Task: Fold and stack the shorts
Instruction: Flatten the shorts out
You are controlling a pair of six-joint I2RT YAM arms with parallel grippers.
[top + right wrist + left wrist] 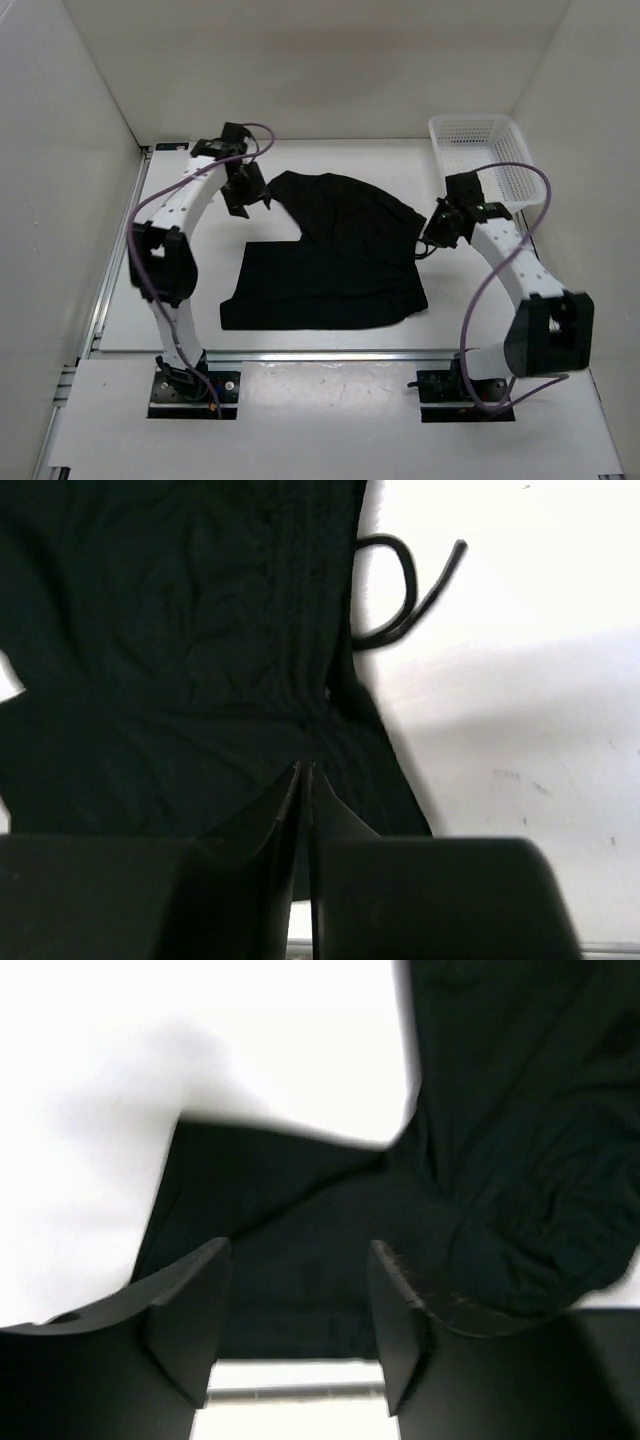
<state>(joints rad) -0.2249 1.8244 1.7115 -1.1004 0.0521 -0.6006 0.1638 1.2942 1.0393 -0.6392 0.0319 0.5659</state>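
Robot test cell in a lab

Plain white panel walls close in behind and beside the left gripper and right gripper. Below them lies a white tabletop. Nearer than both are a silver aluminium rail, bolted black base plates and looping purple cables.

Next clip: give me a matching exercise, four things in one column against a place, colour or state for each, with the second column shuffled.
Things:
1. left hand
2. right hand
3. shorts
4. mesh basket

Descriptions:
A. white, far right corner
B. open, hovering over black cloth
C. black, lying in the middle
D. shut, above black cloth

Pairs: 1-B, 2-D, 3-C, 4-A
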